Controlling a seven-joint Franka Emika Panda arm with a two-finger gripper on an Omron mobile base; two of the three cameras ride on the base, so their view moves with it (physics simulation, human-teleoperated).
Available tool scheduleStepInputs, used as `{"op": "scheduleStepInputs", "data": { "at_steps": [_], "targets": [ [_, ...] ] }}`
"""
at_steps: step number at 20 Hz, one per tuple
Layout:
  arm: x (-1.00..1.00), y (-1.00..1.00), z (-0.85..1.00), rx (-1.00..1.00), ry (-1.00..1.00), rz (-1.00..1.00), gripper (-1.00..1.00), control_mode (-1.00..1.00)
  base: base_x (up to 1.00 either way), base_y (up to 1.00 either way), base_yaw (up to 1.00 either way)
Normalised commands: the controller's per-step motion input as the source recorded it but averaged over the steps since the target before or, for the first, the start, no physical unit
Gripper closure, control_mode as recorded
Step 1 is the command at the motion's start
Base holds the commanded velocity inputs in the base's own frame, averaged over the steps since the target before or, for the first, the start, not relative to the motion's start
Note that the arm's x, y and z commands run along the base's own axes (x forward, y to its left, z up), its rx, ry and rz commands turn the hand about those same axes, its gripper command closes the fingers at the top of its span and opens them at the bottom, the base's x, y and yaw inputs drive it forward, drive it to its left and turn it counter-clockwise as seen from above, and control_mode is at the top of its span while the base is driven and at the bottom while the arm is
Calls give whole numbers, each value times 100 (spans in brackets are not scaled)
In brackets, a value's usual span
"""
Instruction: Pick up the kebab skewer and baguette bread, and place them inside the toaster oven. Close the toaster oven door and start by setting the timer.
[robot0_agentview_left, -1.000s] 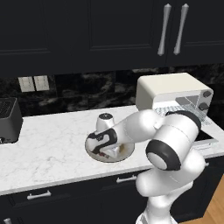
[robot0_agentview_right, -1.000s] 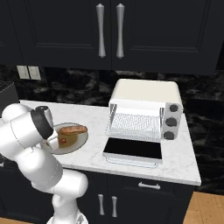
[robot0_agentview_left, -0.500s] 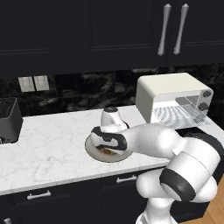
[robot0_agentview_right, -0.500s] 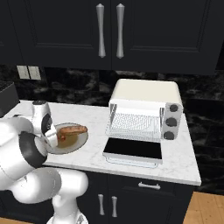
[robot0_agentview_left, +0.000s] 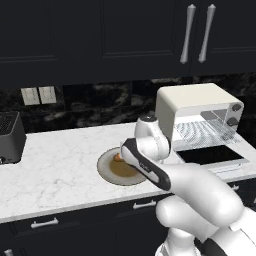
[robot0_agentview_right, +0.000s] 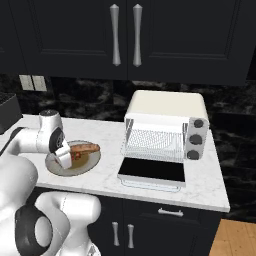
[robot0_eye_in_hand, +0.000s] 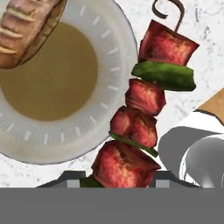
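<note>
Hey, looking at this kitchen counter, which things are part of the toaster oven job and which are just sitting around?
Job: kebab skewer, baguette bread, toaster oven, toaster oven door, gripper.
Just there: plate, black toaster, wall outlets, cabinet handles.

- Kebab skewer, right of centre in the hand view: red-brown meat chunks, green pepper slices, dark brown hook.
- Baguette bread, upper left: orange-brown, pale scored lines.
- Plate: cream rim with light tick marks, tan centre.
- Toaster oven: cream-white, dark knobs.
- Counter: white, grey-veined marble.
- Cabinets: black, silver handles.
</note>
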Motion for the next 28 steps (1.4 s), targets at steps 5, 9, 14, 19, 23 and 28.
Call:
{"op": "scheduleStepInputs", "data": {
  "at_steps": [5, 9, 14, 19, 23, 28],
  "targets": [
    [-15, -68, 36, -2, 0, 3, 100, -100, 0, 0, 0],
    [-1, -68, 36, -7, 8, 0, 100, -100, 0, 0, 0],
    [-8, -70, 22, -16, 1, 8, 100, -100, 0, 0, 0],
    [-1, -70, 9, -21, 0, 22, 100, -100, 0, 0, 0],
    [10, -63, 20, -9, 11, 17, 100, -100, 0, 0, 0],
    [2, -61, 29, 1, 2, 9, 100, -100, 0, 0, 0]
  ]
}}
